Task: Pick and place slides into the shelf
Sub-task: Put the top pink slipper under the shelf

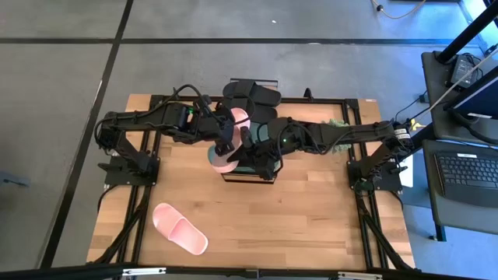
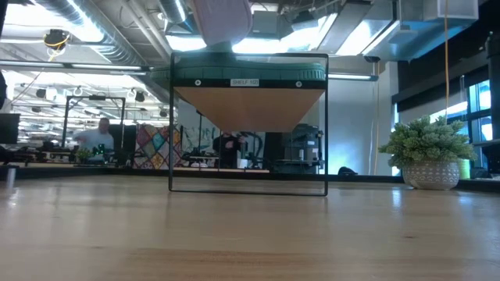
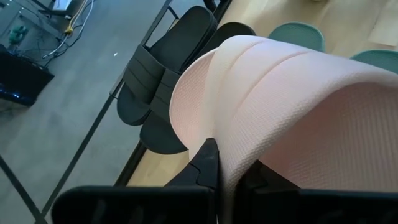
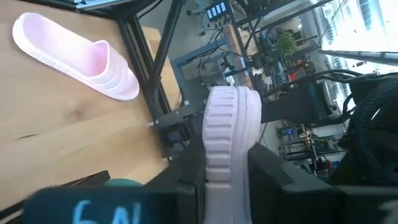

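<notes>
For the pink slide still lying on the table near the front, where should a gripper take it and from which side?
Grip the loose pink slide across its wide strap, coming straight down from above. It lies flat, sole down, apart from the shelf, and in the right wrist view the strap arches up off the footbed, giving the fingers something raised to close on. The flat sole edge looks harder to pinch.

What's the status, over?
Left gripper shut on pink slide above shelf. Right gripper beside it. Second pink slide on table.
</notes>
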Controlling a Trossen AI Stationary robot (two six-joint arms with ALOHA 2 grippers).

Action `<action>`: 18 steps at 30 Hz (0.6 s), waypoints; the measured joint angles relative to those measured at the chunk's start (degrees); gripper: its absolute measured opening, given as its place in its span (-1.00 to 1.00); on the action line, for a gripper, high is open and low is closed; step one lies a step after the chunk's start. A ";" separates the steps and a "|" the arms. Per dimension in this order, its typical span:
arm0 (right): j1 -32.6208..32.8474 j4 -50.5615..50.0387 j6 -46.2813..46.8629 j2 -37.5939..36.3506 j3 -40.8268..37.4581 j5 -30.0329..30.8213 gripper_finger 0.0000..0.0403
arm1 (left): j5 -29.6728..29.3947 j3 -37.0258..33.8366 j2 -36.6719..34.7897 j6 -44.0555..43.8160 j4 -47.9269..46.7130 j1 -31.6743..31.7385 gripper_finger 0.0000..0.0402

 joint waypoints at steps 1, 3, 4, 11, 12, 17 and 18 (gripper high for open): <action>-0.01 -0.09 -0.29 0.00 0.00 0.00 -0.63 | -0.04 0.00 0.00 0.00 -0.04 0.00 -0.97; 0.02 -0.45 -0.97 0.00 0.00 -0.01 -0.63 | -0.03 0.00 0.00 -0.02 -0.05 -0.01 -0.92; 0.02 -0.46 -1.00 0.00 0.00 -0.02 -0.63 | -0.02 0.00 0.00 -0.03 -0.05 -0.02 -0.89; 0.03 -0.50 -0.82 0.00 0.00 0.47 -0.63 | 0.44 0.00 0.00 0.01 -0.18 -0.02 -0.72; 0.05 -0.51 -0.81 0.00 0.00 0.92 -0.63 | 0.73 0.00 0.00 0.32 -0.28 -0.02 -0.71; 0.04 -0.66 -0.76 0.00 0.00 1.89 -0.63 | 1.49 0.00 0.00 1.14 -0.31 -0.02 -0.59; 0.04 -0.78 -0.74 0.00 0.00 2.02 -0.63 | 1.99 0.00 0.00 1.16 -0.38 -0.02 -0.53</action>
